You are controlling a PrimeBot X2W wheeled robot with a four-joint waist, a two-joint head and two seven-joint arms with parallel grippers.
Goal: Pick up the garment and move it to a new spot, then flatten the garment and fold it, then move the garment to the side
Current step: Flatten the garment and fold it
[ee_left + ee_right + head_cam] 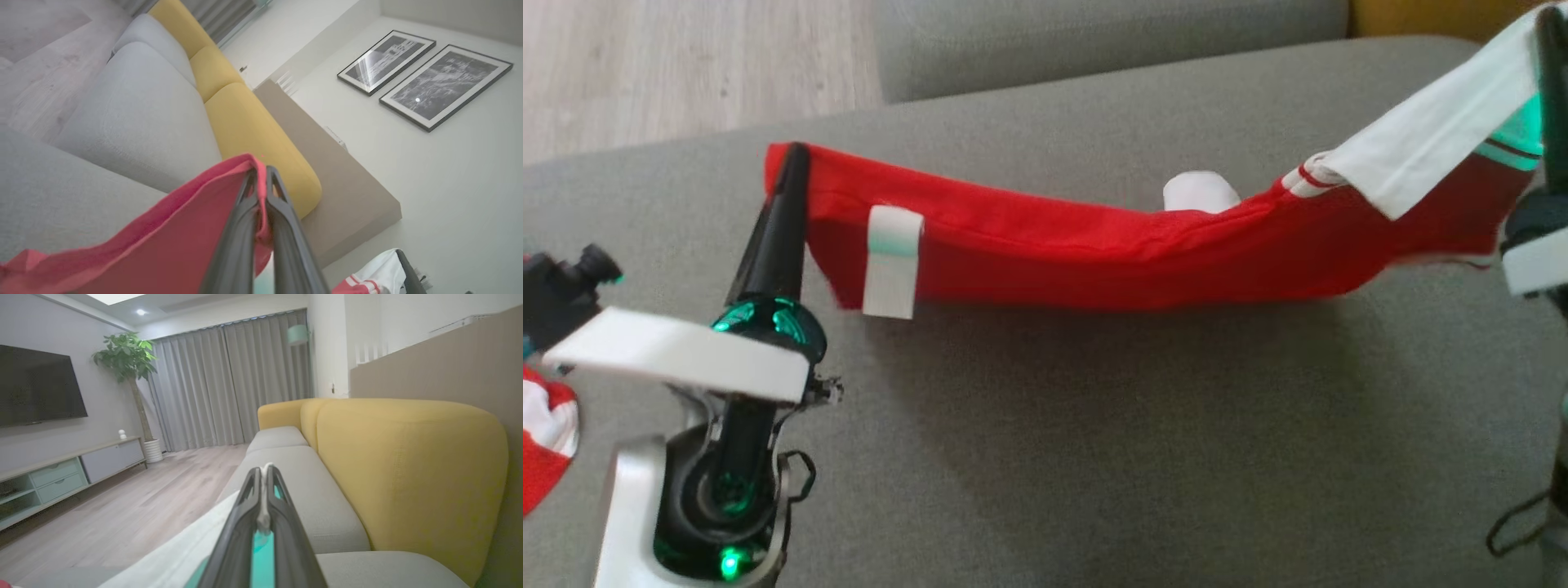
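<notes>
Grey fabric sofa seat (1094, 449), yellow cushions (408, 465), wood floor (686, 65). Left end effector (791, 159) and right end effector (265, 470) pinch the red-and-white cloth garment (1094, 253), seemingly lifted.

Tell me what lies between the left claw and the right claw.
Head view: the red shirt hangs between them, sagging over the grey sofa seat; the left claw pinches a red corner, the right claw a white part.
</notes>
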